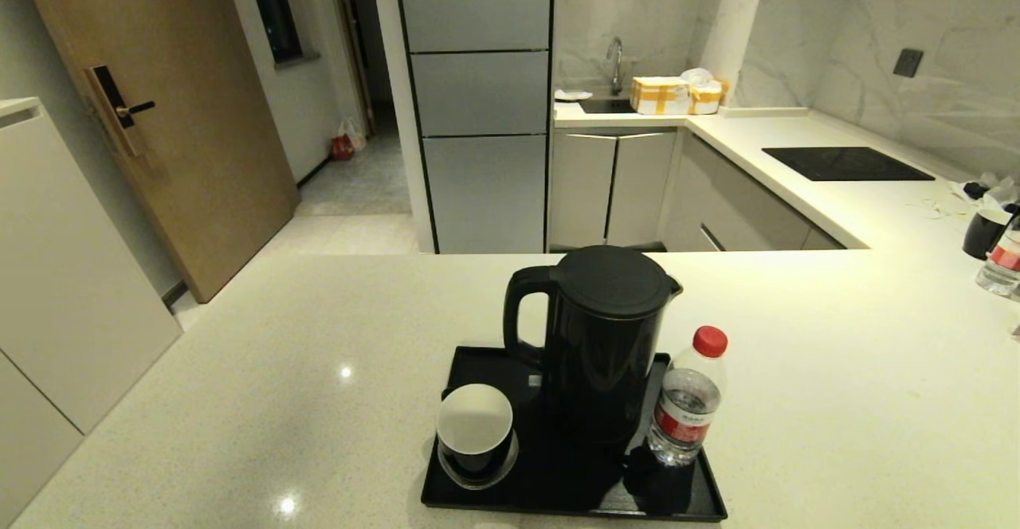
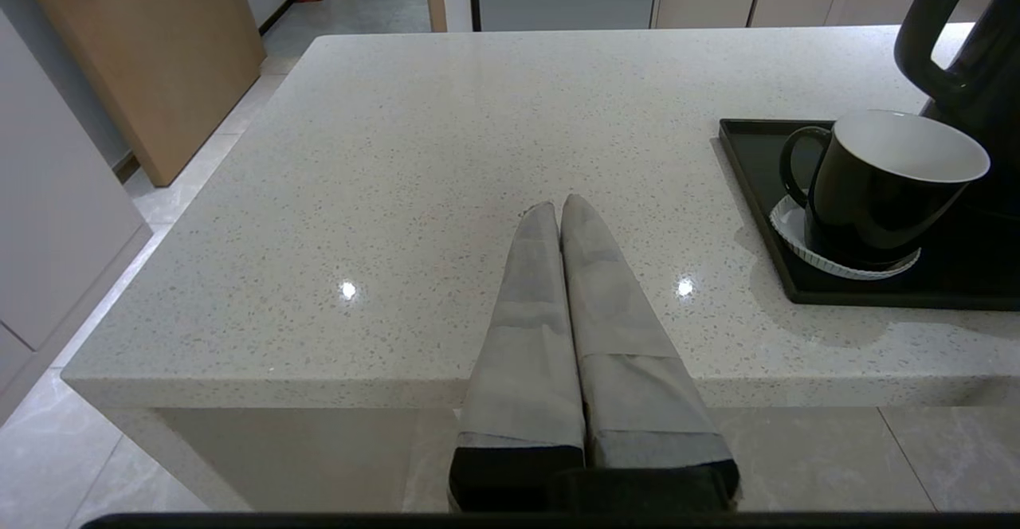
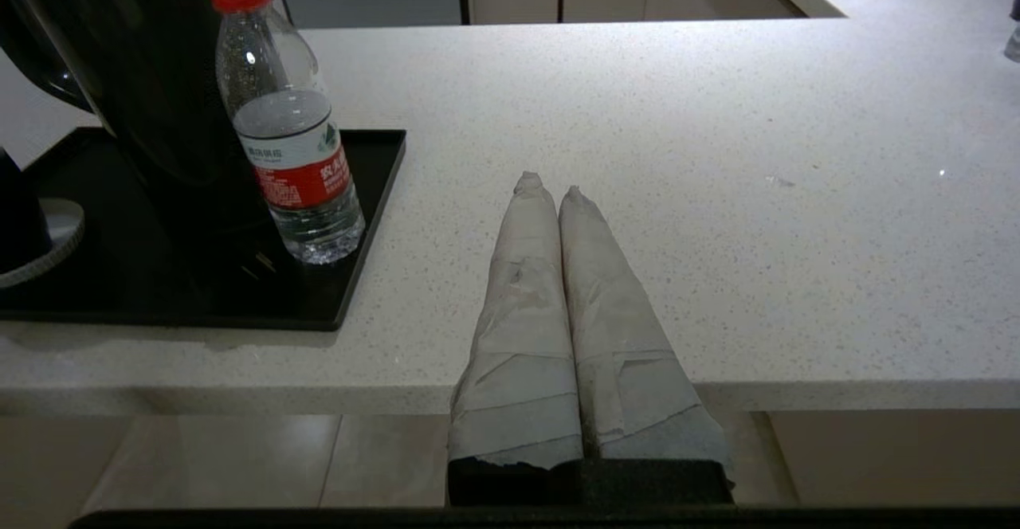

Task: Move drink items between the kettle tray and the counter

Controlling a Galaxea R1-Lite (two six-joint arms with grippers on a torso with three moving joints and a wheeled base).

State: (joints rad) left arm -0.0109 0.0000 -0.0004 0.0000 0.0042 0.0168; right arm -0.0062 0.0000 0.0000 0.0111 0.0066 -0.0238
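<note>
The tall black kettle [image 1: 599, 338] stands upright in the middle of the black kettle tray [image 1: 470, 362], handle toward the left. A small clear bottle [image 1: 687, 408] with red cap and red label stands on the tray's right side, close beside the kettle [image 3: 151, 91]. The tray rests on the off-white speckled counter [image 1: 239, 401] near its front edge. My left gripper [image 2: 559, 206] is shut and empty, high over the counter's front edge, left of the tray [image 2: 749, 170]. My right gripper [image 3: 548, 188] is shut and empty, right of the tray [image 3: 374, 194] and the bottle [image 3: 287, 139].
A black cup [image 1: 475, 433] with white inside sits on a saucer at the tray's front left. At the far right stand another black cup [image 1: 984, 233] and a second bottle [image 1: 1002, 262]. A black hob panel [image 1: 845, 163] lies on the back counter.
</note>
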